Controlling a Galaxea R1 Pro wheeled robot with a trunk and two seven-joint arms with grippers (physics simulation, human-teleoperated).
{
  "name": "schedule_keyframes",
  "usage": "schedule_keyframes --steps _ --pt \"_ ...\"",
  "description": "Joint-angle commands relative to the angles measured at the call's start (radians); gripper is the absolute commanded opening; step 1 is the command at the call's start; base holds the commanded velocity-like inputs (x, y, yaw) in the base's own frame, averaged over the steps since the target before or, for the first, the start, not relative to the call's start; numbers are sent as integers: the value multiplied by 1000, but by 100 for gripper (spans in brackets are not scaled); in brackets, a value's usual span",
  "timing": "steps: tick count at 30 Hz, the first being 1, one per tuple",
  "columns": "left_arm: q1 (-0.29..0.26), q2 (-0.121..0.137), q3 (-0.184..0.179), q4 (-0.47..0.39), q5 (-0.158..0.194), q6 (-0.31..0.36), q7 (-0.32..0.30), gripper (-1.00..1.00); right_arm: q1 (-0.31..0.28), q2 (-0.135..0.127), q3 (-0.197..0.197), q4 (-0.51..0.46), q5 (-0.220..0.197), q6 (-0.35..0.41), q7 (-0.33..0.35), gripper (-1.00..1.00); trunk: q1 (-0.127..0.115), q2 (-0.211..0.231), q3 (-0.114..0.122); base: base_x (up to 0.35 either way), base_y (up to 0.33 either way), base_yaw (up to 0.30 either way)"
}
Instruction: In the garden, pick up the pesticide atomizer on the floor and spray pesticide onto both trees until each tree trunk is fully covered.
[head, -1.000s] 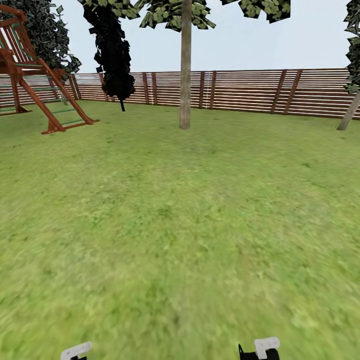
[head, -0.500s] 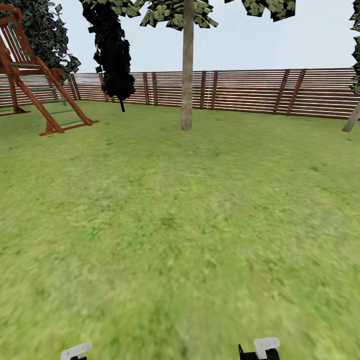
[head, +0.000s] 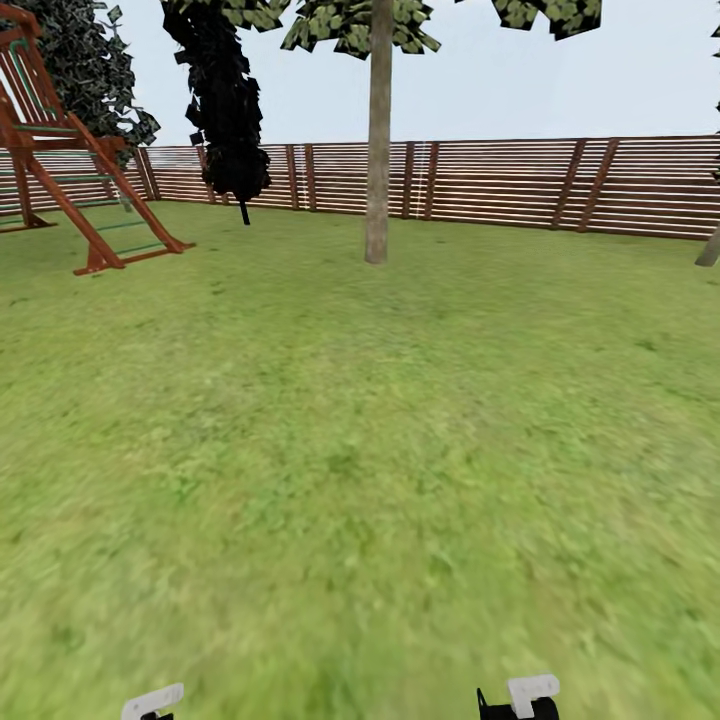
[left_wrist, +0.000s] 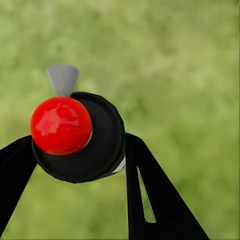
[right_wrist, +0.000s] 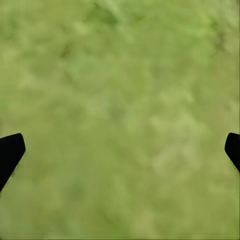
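With my left gripper (left_wrist: 75, 160) clamped on the atomizer (left_wrist: 80, 137), I see its red cap and grey nozzle between the fingers, grass beneath. My right gripper (right_wrist: 120, 150) hangs spread wide over bare lawn (head: 360, 450). Well ahead of both stands a tree trunk (head: 378, 140), the fence (head: 520, 185) behind it.

two trunks (head: 378, 150) – one atomizer (left_wrist: 77, 137)

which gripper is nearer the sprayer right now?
Left. The left gripper has its fingers closed around the sprayer; the right gripper is open over bare grass, holding nothing.
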Motion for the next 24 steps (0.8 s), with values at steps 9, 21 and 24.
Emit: schedule_keyframes --steps 9,21,24 --pt "0 0 0 0 0 0 1 -100 0 0 0 0 0 0 0 100 0 0 0 339 113 0" --pt "0 0 0 0 0 0 0 -100 0 0 0 0 0 0 0 100 0 0 0 339 113 0" --pt "-1 0 0 0 0 0 -1 -100 0 0 0 0 -1 0 0 100 0 0 0 339 113 0"
